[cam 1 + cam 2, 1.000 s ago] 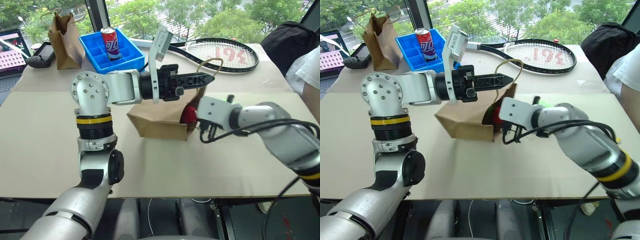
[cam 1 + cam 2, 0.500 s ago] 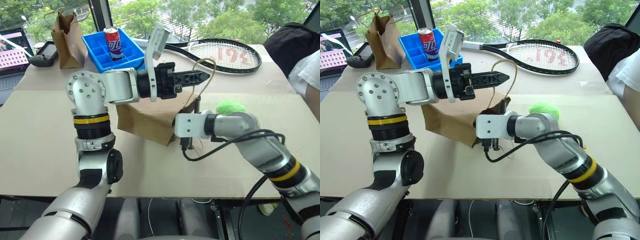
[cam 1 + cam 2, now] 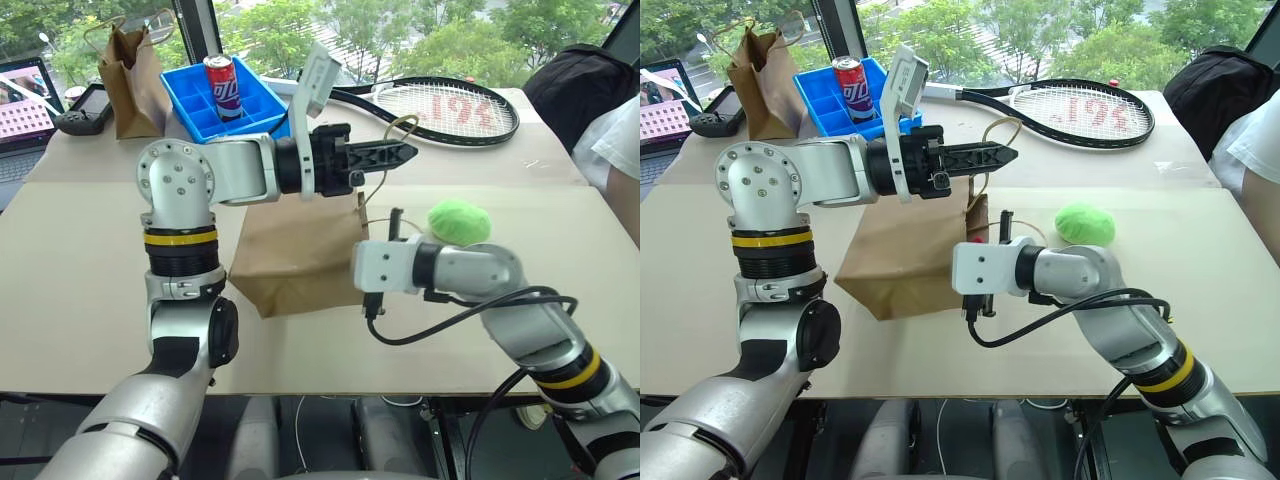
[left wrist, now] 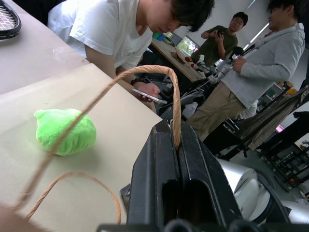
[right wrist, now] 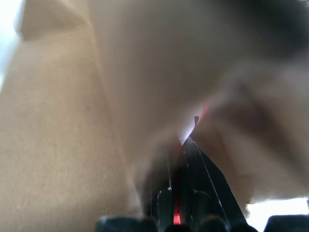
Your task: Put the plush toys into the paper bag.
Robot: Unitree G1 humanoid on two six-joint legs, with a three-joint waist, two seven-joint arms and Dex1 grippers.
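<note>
The wide brown paper bag (image 3: 295, 250) leans on the table, its mouth toward my right arm. My left gripper (image 3: 405, 153) is shut on one of its tan cord handles (image 4: 145, 71) and holds it up. My right gripper (image 5: 186, 145) reaches into the bag's mouth, shut, with the small red plush (image 3: 975, 240) showing as a red sliver between its fingers and at the bag's edge. The lime-green plush (image 3: 458, 221) lies on the table just behind my right forearm, outside the bag.
At the back left stand a blue tray (image 3: 250, 112) holding a can (image 3: 220, 75), a narrower paper bag (image 3: 125, 75), a laptop (image 3: 25, 90) and a black device (image 3: 85, 108). A tennis racket (image 3: 450, 108) lies at the back. A person's sleeve (image 3: 620, 140) and black backpack (image 3: 580, 80) are on the right.
My right gripper has pushed leftward into the bag with the red plush, which is now mostly hidden. The bag has swung upright-ish under the held handle. The green plush has come into view.
</note>
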